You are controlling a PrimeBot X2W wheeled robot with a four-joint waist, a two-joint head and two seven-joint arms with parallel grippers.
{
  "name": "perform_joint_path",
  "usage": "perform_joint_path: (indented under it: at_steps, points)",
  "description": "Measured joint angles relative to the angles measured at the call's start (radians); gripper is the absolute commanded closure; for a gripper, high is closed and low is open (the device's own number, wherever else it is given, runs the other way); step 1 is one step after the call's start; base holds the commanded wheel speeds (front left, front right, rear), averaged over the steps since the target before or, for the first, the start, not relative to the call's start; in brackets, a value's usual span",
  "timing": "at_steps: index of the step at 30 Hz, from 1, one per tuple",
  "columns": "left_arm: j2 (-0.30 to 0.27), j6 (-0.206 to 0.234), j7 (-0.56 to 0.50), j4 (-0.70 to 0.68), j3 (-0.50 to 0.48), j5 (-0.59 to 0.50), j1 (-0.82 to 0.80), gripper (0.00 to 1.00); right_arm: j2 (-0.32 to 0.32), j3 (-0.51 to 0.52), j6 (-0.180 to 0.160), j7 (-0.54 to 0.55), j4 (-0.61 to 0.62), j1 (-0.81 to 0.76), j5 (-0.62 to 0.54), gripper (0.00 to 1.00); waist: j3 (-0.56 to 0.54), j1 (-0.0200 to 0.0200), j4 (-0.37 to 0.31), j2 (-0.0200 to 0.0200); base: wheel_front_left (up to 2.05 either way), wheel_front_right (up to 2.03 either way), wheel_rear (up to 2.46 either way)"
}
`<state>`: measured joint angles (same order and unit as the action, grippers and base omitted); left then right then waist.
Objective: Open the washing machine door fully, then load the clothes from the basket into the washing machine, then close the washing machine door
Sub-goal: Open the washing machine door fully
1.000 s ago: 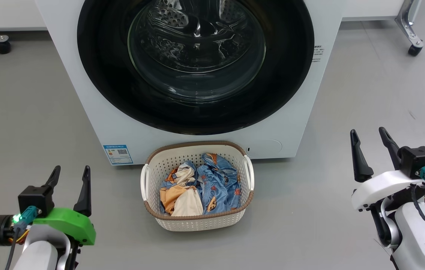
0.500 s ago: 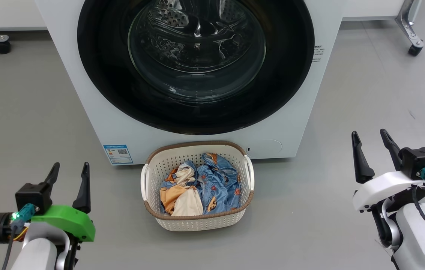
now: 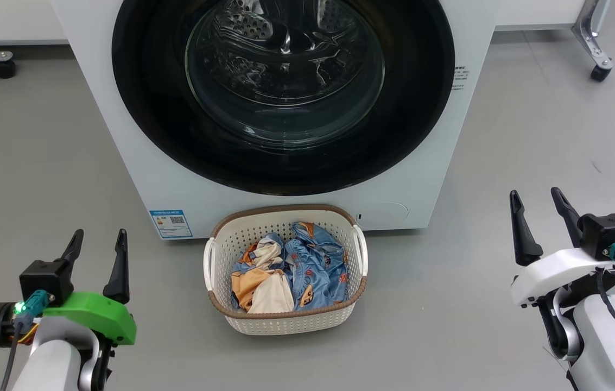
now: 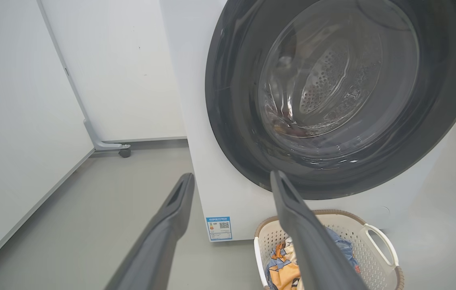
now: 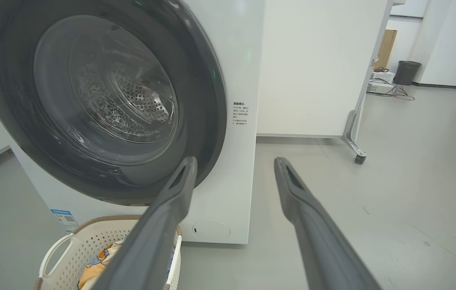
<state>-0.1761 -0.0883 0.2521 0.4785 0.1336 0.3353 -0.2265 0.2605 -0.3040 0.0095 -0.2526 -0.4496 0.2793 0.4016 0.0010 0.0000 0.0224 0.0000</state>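
Note:
The white washing machine [image 3: 122, 136] stands ahead with its washing machine door [image 3: 144, 108] shut flat against the front, black ring around clear glass. On the floor before it sits the cream basket [image 3: 285, 323], holding the clothes [image 3: 307, 266], blue printed pieces beside an orange and cream one. My left gripper [image 3: 98, 239] hovers open at the lower left, left of the basket, nothing between its fingers. At the lower right my right gripper [image 3: 535, 195] is open too, empty, right of the basket. The left wrist view shows the door [image 4: 232, 100] and basket [image 4: 380, 245]; the right wrist view shows the door [image 5: 6, 100] and basket [image 5: 75, 249].
A blue QR sticker [image 3: 171, 222] marks the machine's lower left front. Castor wheels stand at the far left [image 3: 2, 66] and far right [image 3: 600, 71]. White panels on a wheeled frame [image 5: 354, 133] rise right of the machine. Grey floor [image 3: 475, 304] surrounds the basket.
My left gripper has drifted a little up and left in the head view. The right gripper has barely shifted. Door, basket and clothes are unmoved.

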Motion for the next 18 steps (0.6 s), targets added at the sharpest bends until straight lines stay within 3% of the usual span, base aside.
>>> perform_joint_path:
  at_steps: [18]
  points:
    - [0.001, -0.009, 0.0, 0.003, -0.002, -0.012, 0.0, 0.0, 0.0, 0.008, 0.0, 0.0, 0.0, 0.0, -0.007, 0.0, -0.001, 0.0, 0.0, 0.0, 0.0, 0.0, 0.0]
